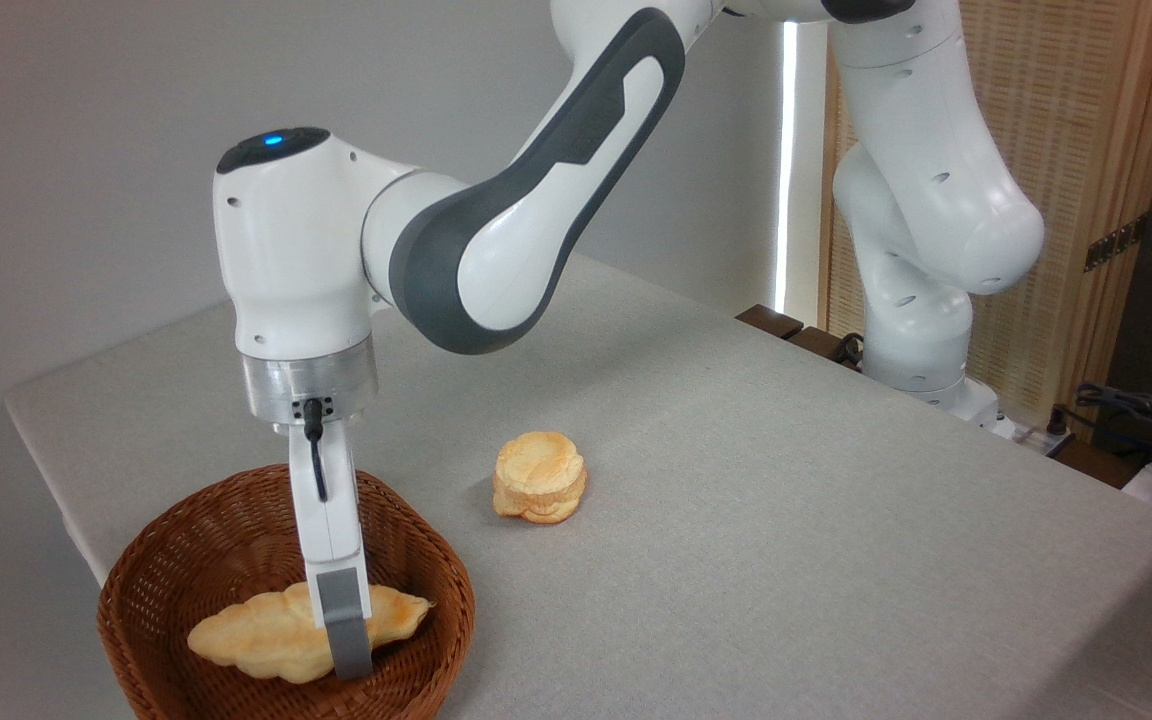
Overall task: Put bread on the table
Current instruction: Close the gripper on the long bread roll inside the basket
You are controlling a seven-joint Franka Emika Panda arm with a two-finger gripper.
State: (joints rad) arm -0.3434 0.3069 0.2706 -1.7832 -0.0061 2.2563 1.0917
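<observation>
The bread (pixel 256 632), a long pale golden pastry with lobed edges and a browned tip pointing right, lies inside the round brown wicker basket (pixel 453 585) at the front left. My gripper (pixel 348 650) reaches straight down into the basket at the pastry's right half. Its near finger (pixel 344 615) stands in front of the bread and covers part of it. The far finger is hidden behind, so the gap between the jaws does not show. The table (pixel 756 500) is covered in light grey cloth.
A small round stacked bun (pixel 540 477) sits on the cloth just right of and behind the basket. The arm's white base (pixel 921 350) stands at the back right edge, with cables (pixel 1146 415) beyond it. The basket is close to the table's front left edge.
</observation>
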